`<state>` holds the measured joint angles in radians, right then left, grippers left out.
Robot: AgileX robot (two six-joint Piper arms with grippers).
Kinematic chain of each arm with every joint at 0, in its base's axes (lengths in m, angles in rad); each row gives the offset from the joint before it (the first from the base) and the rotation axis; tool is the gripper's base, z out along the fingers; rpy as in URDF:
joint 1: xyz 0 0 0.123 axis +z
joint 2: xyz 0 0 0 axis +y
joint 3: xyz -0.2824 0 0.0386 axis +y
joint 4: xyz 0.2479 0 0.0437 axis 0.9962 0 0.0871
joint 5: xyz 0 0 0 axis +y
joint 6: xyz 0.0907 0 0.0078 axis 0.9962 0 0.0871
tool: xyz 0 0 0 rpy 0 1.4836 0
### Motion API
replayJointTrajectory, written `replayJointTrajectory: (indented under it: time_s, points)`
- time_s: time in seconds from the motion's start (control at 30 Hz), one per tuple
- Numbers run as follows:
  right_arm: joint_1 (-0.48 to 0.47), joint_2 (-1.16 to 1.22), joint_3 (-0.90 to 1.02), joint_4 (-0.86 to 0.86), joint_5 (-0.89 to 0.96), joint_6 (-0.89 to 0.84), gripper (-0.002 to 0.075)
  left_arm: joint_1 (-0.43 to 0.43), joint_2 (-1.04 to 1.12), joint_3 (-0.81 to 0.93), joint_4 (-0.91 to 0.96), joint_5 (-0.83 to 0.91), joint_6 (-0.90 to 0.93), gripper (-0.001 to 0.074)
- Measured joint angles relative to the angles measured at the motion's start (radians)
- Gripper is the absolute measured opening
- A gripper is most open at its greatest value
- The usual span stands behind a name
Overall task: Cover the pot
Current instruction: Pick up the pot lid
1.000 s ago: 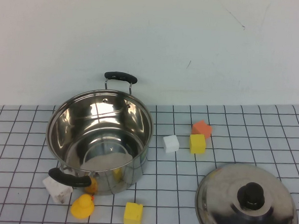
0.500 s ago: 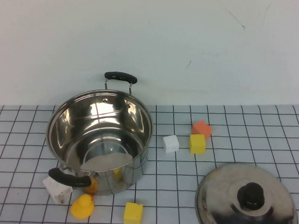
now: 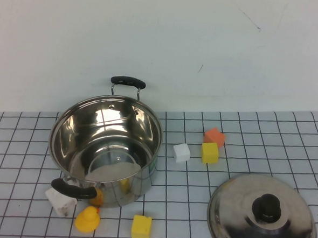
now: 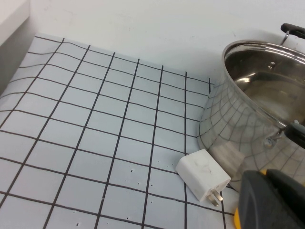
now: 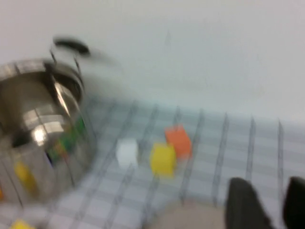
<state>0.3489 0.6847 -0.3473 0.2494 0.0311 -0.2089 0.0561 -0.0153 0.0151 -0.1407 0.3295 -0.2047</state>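
Observation:
The steel pot stands open on the left of the gridded mat, one black handle at the back and one at the front. It also shows in the left wrist view and the right wrist view. The domed lid with its black knob lies flat at the front right, apart from the pot. Neither arm shows in the high view. My left gripper is shut and empty, above the table out in front of the pot. My right gripper is open and empty, well above the table.
A white block, a yellow block and an orange block lie between pot and lid. A yellow duck, another yellow block and a white charger plug lie before the pot. A white wall stands behind.

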Motion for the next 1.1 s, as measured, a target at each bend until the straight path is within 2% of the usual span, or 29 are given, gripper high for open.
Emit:
replayJointTrajectory:
  time_s: [0.13,0.2,0.27,0.43,0.5,0.83,1.1]
  points:
    - [0.144,0.207,0.064,-0.112,-0.438,0.126,0.045,0.0,0.0,0.0,0.0,0.0,0.0,-0.0003]
    - [0.17,0.314,0.09,-0.124,-0.596,0.138,0.0545,0.0,0.0,0.0,0.0,0.0,0.0,-0.0003]
    - [0.175,0.412,0.111,-0.13,-0.733,0.144,0.0592,0.0,0.0,0.0,0.0,0.0,0.0,-0.0003]
    - [0.179,0.703,0.145,-0.13,-1.075,0.158,0.0615,0.0,0.0,0.0,0.0,0.0,0.0,-0.0003]
    - [0.179,0.816,0.147,-0.13,-1.132,0.16,0.0615,0.0,0.0,0.0,0.0,0.0,0.0,-0.0003]
    - [0.179,1.233,0.121,-0.096,-1.161,0.268,0.0562,0.0,0.0,0.0,0.0,0.0,0.0,-0.0003]
    - [0.179,1.296,0.055,-0.091,-1.172,0.291,0.0542,0.0,0.0,0.0,0.0,0.0,0.0,-0.0003]
